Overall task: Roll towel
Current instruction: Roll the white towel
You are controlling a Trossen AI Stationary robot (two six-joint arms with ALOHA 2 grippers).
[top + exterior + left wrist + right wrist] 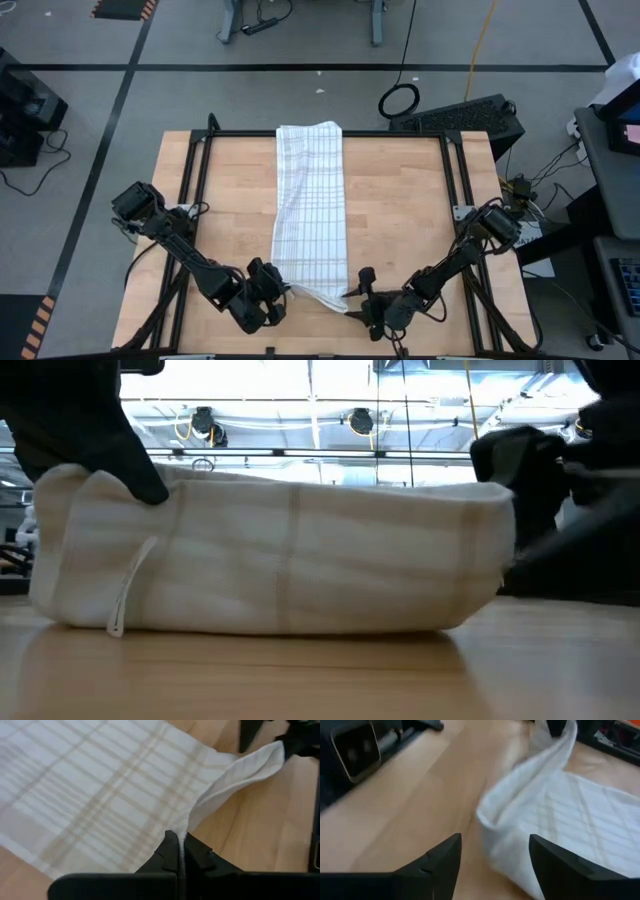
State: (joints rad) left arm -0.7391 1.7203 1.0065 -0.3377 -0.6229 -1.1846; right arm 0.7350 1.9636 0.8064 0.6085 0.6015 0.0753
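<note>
The towel (310,205) lies in a long strip down the middle of the wooden worktop (400,220), its far end lying flat over the dark frame rail at the back edge. Its near end is turned up into a low fold close to the front edge, and from table height that fold stands like a soft white wall, with a small hanging loop (130,588) dangling on one side.

The left tool (283,290) sits at the near left corner of the cloth, its fingers pressed together on the towel's edge; the left wrist view shows the hem (181,847) caught upright between them. The right tool (358,292) is at the near right corner with its fingers (442,860) spread apart; the folded corner lies between and just ahead of them, not pinched.

No box, bin or tray is on the worktop. Bare wood lies open on both sides of the strip, out to the black rails along the left and right edges. The fold leaves only a narrow band of wood before the front edge.
</note>
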